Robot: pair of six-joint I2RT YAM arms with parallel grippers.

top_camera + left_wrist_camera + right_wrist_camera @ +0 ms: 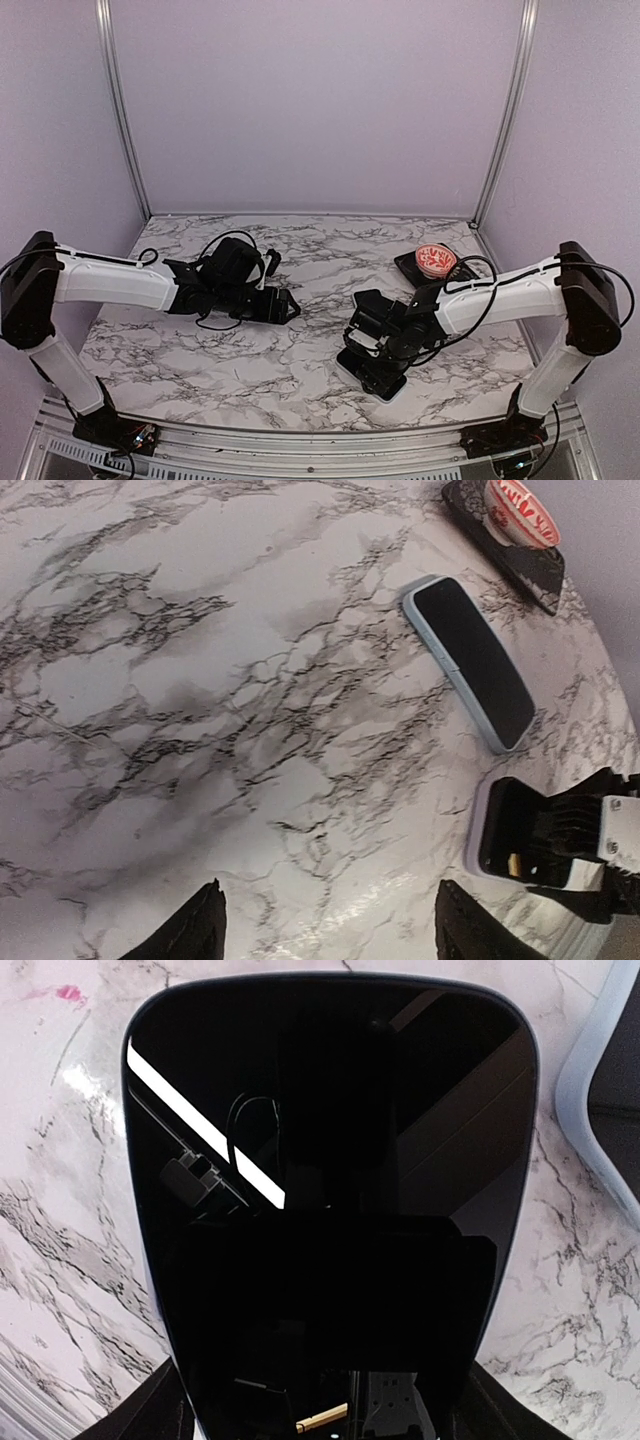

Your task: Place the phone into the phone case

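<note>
Right gripper (320, 1405) is clamping the phone (330, 1160) by its edges; left gripper (330, 920) is hanging apart, empty. The slick phone is risking a slip, missing the case (610, 1110) at right.

White shells, black joints and thin black cables (230, 233) marked both arms (115, 282); the left claw (290, 305) and right claw (368, 350) were black

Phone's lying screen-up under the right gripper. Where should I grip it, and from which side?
I'd take the phone across its width, on the two long side edges, coming from straight above. It lies flat and its glossy face gives no hold; only the thin edges do. The right gripper straddles it now, a finger outside each edge.
</note>
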